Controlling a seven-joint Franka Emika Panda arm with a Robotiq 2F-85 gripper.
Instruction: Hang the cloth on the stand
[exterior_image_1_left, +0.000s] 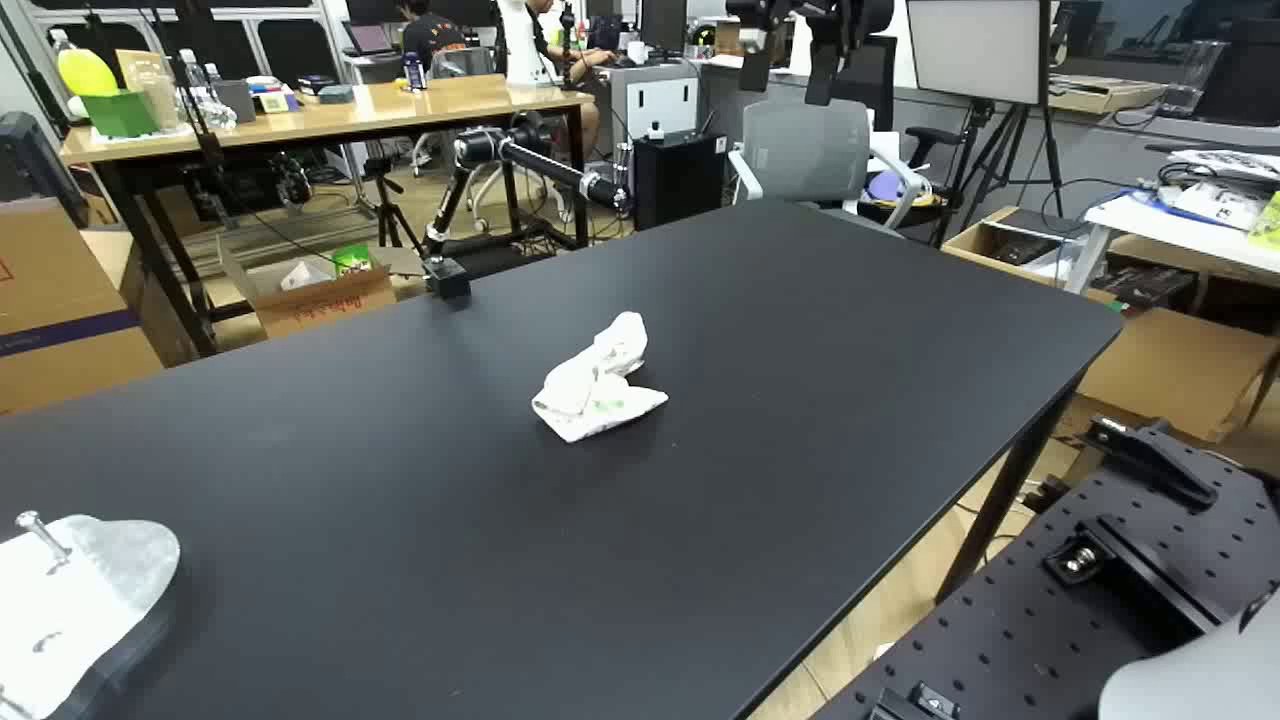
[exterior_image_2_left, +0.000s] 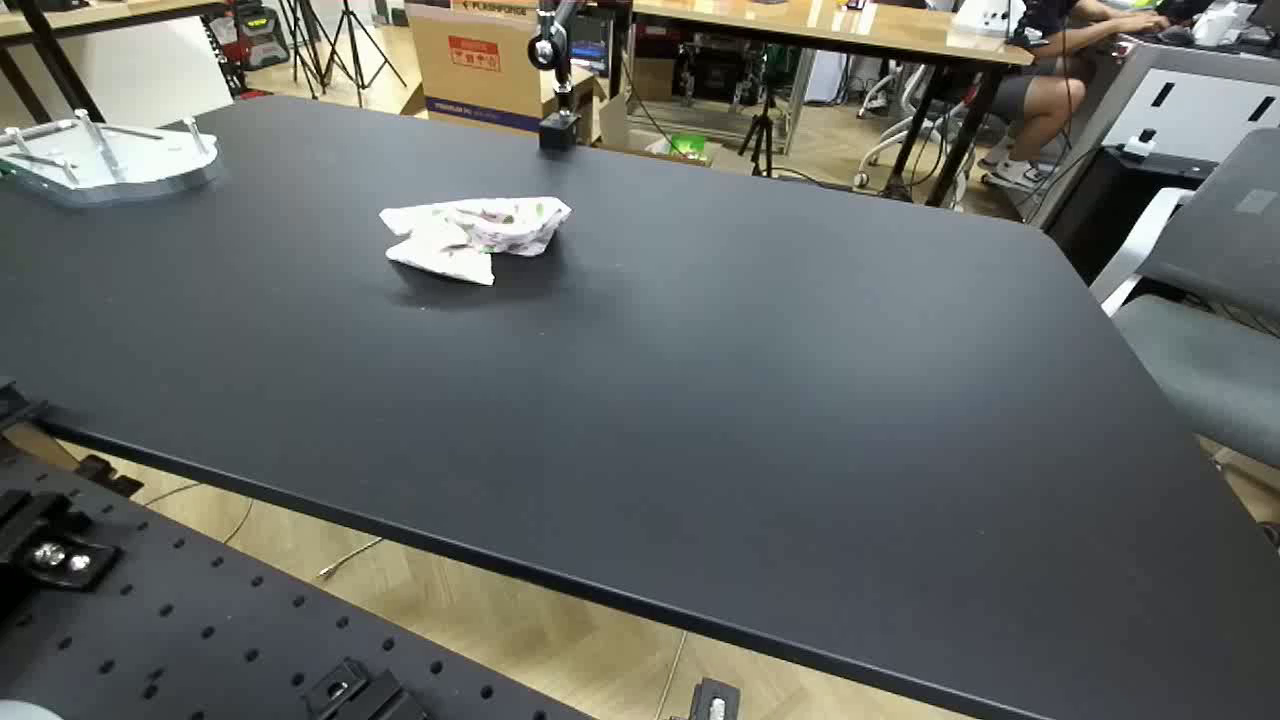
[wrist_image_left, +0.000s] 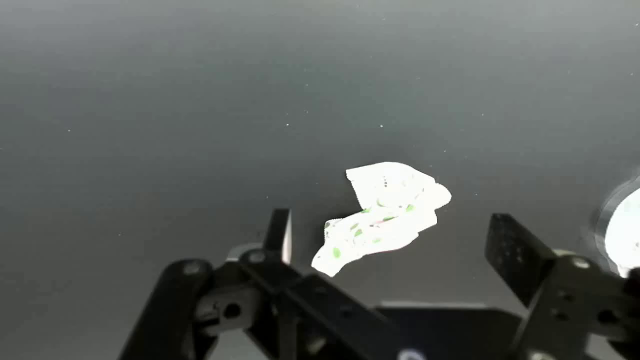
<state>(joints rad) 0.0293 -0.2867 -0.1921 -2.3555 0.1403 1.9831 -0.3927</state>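
A crumpled white cloth with small green prints lies on the black table in both exterior views (exterior_image_1_left: 598, 380) (exterior_image_2_left: 475, 235). It also shows in the wrist view (wrist_image_left: 385, 215), below and between the fingers. The stand, a pale rounded base with short pegs, is on the table at the left edge in both exterior views (exterior_image_1_left: 90, 580) (exterior_image_2_left: 150, 155), partly cut off in each. Its edge shows at the right of the wrist view (wrist_image_left: 627, 230). My gripper (wrist_image_left: 389, 225) is wide open and empty above the cloth, apart from it. It also shows high up in an exterior view (exterior_image_1_left: 788, 85).
The black table (exterior_image_1_left: 800, 400) (exterior_image_2_left: 700, 420) carries the cloth and stand. A small black jointed arm mount (exterior_image_1_left: 447, 278) (exterior_image_2_left: 558, 130) is at its far edge. A perforated black base plate (exterior_image_1_left: 1050, 590) (exterior_image_2_left: 250, 620) lies beyond the near edge. A grey chair (exterior_image_1_left: 805, 150) stands by the table's end.
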